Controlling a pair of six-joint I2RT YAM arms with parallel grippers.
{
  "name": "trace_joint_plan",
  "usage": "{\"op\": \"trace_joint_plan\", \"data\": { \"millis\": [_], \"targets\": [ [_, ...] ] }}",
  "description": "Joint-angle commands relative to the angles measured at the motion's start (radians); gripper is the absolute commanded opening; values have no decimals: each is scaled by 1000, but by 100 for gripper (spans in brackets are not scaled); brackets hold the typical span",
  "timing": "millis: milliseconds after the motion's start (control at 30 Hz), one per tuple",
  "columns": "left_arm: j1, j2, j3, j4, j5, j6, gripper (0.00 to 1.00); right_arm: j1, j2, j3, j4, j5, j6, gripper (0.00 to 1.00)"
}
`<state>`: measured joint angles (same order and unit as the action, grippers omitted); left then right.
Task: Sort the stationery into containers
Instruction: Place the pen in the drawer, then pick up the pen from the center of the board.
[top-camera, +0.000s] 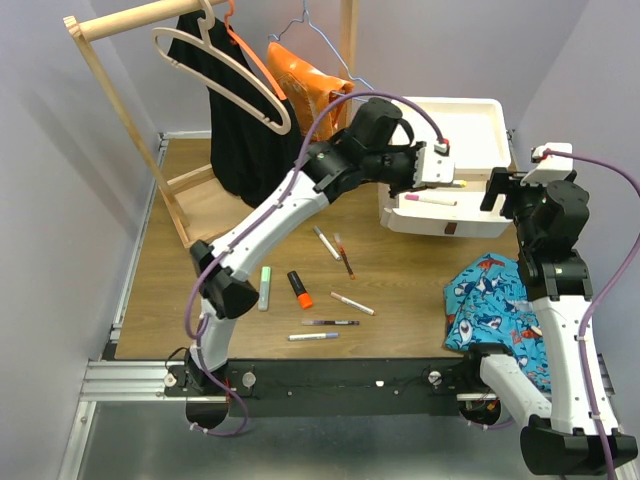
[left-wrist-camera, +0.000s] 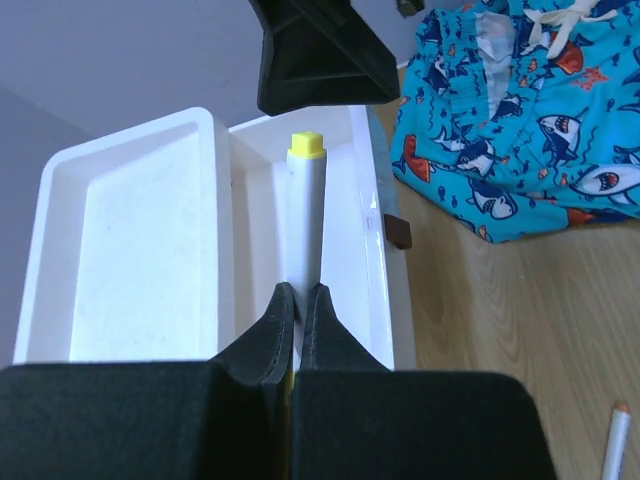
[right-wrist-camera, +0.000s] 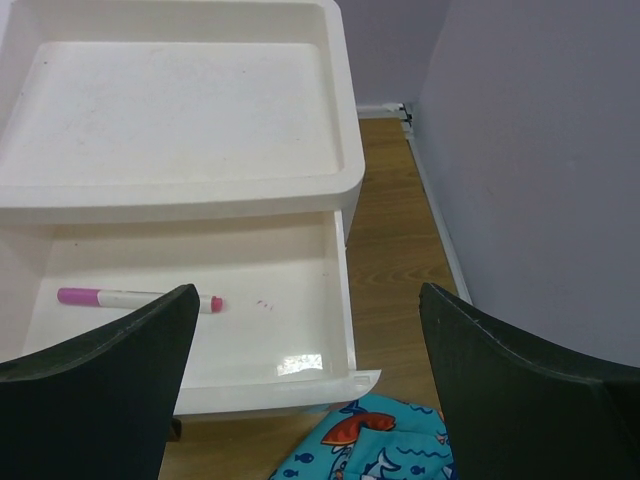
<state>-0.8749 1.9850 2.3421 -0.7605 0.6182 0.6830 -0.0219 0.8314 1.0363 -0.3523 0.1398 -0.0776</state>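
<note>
My left gripper (left-wrist-camera: 297, 295) is shut on a white marker with a yellow cap (left-wrist-camera: 306, 200), held over the pulled-out top drawer (left-wrist-camera: 350, 290) of the white drawer unit (top-camera: 470, 120). In the top view the left gripper (top-camera: 447, 177) hangs above that drawer. A pink-capped marker (right-wrist-camera: 135, 298) lies inside the drawer (right-wrist-camera: 250, 340). My right gripper (right-wrist-camera: 315, 360) stands open just to the right of the drawer front (top-camera: 505, 190), with nothing between its fingers. On the table lie a pale green highlighter (top-camera: 264, 288), an orange highlighter (top-camera: 300, 289) and several pens (top-camera: 352, 303).
A blue shark-print cloth (top-camera: 495, 300) lies in front of the drawer unit, beside the right arm. A wooden clothes rack (top-camera: 120, 110) with a black garment (top-camera: 235, 120) and an orange bag (top-camera: 305, 90) stands at the back left. Walls close in both sides.
</note>
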Motion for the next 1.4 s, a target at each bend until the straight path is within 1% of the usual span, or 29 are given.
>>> {"op": "trace_joint_plan", "data": {
  "millis": [0,100,133,167,200,267,333,400,500,567,600,633,700,733,767,800,833,900,933,1000,1033,1167,1300,1367],
  "targets": [
    [-9,110,48,136,-32,-109,0,-9,-3,10,23,24,19,98],
    [-12,161,68,167,-54,-122,0,-10,-18,1,21,35,13,98],
    [-10,170,72,179,-63,-126,5,-10,-23,-2,16,37,12,98],
    [-12,176,69,193,-80,-138,27,-13,-26,-5,15,40,12,98],
    [-19,176,65,205,-130,-157,37,-15,-32,-8,12,40,12,98],
    [-26,151,37,245,-169,-158,51,-19,-40,-12,4,40,16,99],
    [-27,118,-12,288,-204,-149,54,-23,-49,-21,1,37,22,99],
    [-29,65,-27,297,-228,-151,58,-24,-52,-28,1,34,24,99],
    [-32,-38,-85,271,-258,-148,61,-26,-58,-38,7,26,30,99],
    [-30,-116,-200,234,-258,-139,61,-27,-58,-42,7,18,32,99],
    [-30,-203,-254,219,-253,-129,61,-27,-58,-44,6,12,32,99],
    [-32,-248,-379,178,-247,-119,61,-27,-61,-53,6,-3,29,99],
    [-27,-364,-499,88,-178,-7,59,-27,-69,-65,1,-28,25,99],
    [-29,-397,-608,-28,-154,51,57,-27,-72,-70,-8,-54,25,99],
    [-27,-425,-656,-84,-112,100,54,-27,-75,-77,-11,-74,25,99],
    [-26,-460,-697,-132,-107,168,53,-27,-78,-81,-16,-88,25,99],
    [-19,-471,-767,-178,-104,165,53,-26,-80,-85,-20,-115,29,99],
    [2,-473,-820,-217,-84,191,50,-29,-84,-90,-25,-134,26,99],
    [4,-473,-875,-215,-93,196,49,-29,-84,-91,-30,-190,18,99],
    [7,-459,-935,-183,-110,193,48,-29,-87,-97,-34,-221,10,98],
    [7,-450,-979,-151,-113,190,48,-29,-89,-101,-40,-261,-7,98],
    [2,-385,-1032,-88,-103,170,48,-29,-94,-102,-68,-365,-39,97],
    [-13,-281,-1041,-48,-89,173,47,-29,-100,-114,-73,-370,-30,97],
    [-21,-259,-1047,-16,-81,168,46,-29,-101,-114,-73,-365,-25,97]
  ]
}}
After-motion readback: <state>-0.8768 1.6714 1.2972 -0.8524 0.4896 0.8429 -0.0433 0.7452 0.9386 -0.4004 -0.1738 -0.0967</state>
